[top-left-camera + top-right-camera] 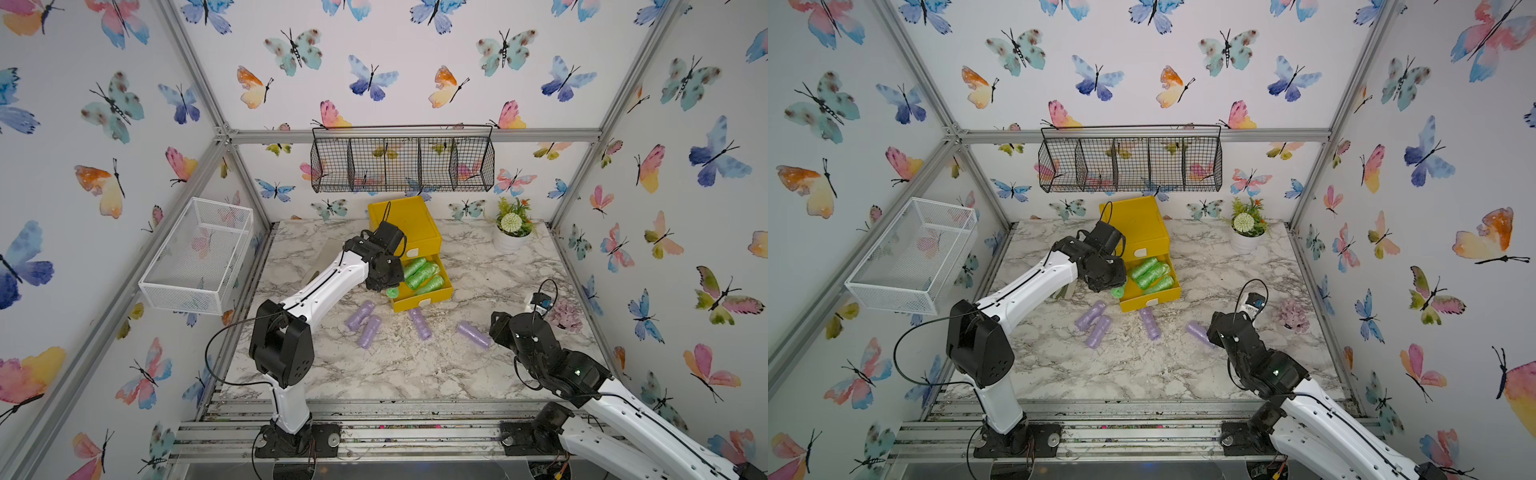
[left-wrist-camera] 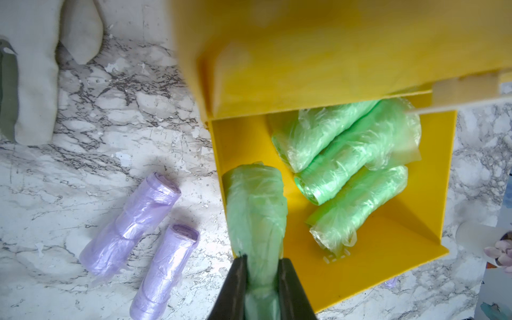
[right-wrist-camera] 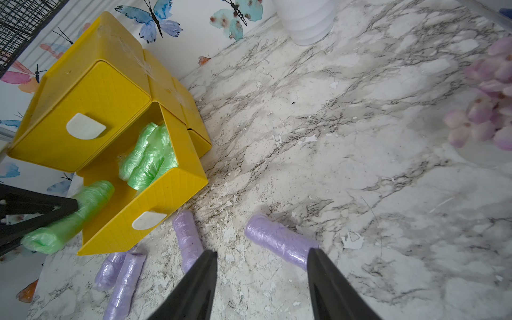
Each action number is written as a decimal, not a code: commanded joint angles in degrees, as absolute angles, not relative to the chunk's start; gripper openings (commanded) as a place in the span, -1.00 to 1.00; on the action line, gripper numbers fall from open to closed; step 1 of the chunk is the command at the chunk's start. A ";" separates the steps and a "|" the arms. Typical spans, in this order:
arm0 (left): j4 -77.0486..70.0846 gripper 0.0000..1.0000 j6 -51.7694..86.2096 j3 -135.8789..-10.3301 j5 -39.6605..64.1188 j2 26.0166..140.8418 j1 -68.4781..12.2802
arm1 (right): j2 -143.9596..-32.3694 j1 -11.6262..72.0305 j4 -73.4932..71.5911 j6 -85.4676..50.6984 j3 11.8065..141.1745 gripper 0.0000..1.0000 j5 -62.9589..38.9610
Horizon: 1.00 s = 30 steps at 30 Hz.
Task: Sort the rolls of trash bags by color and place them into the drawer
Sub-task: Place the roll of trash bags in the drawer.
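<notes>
Three green rolls lie in the drawer; left hand grips a fourth roll, right hand gapes

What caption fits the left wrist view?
Left end effector holds a green roll at open yellow drawer containing three green rolls.

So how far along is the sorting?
Done: three green rolls lie in the open drawer. In hand: the left end effector is shut on a fourth green roll at the drawer's edge. Left: four purple rolls on the table; no pink ones show.
</notes>
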<state>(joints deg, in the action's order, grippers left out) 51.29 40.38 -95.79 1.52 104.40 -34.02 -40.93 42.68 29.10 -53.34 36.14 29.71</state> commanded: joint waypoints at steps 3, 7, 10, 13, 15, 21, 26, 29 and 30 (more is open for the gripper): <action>54.27 -0.77 43.64 -95.58 -0.69 105.38 -34.63 | -40.67 42.36 29.28 -53.35 35.31 0.15 30.09; 53.33 -0.78 44.31 -96.82 -1.69 106.08 -34.72 | -40.02 42.36 29.87 -53.35 35.31 0.15 30.67; 52.18 -0.78 44.88 -97.45 -3.20 106.26 -34.72 | -40.14 42.36 29.78 -53.35 35.24 0.15 30.68; 51.68 -0.78 45.04 -98.15 -4.57 107.16 -34.72 | -40.58 42.36 29.51 -53.35 35.24 0.15 30.37; 51.68 -0.78 45.07 -98.65 -5.39 107.98 -34.72 | -40.78 42.36 29.43 -53.28 35.33 0.15 30.32; 49.75 -0.72 45.04 -98.09 -5.71 109.37 -34.72 | -40.78 42.36 29.35 -53.21 35.41 0.15 30.43; 49.49 -0.62 44.89 -98.01 -5.33 110.65 -34.73 | -41.26 42.36 29.27 -53.10 35.86 0.15 30.32; 49.14 -0.52 44.87 -97.56 -4.94 110.65 -34.72 | -41.48 42.36 29.14 -53.09 35.95 0.15 30.23; 49.13 -0.49 44.82 -97.56 -4.68 110.65 -34.72 | -41.48 42.36 29.05 -53.09 36.01 0.15 30.17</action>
<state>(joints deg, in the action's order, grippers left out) 46.74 44.64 -98.00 -5.76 108.42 -34.59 -41.39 42.68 29.10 -53.34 36.12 29.74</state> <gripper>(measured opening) 0.246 0.576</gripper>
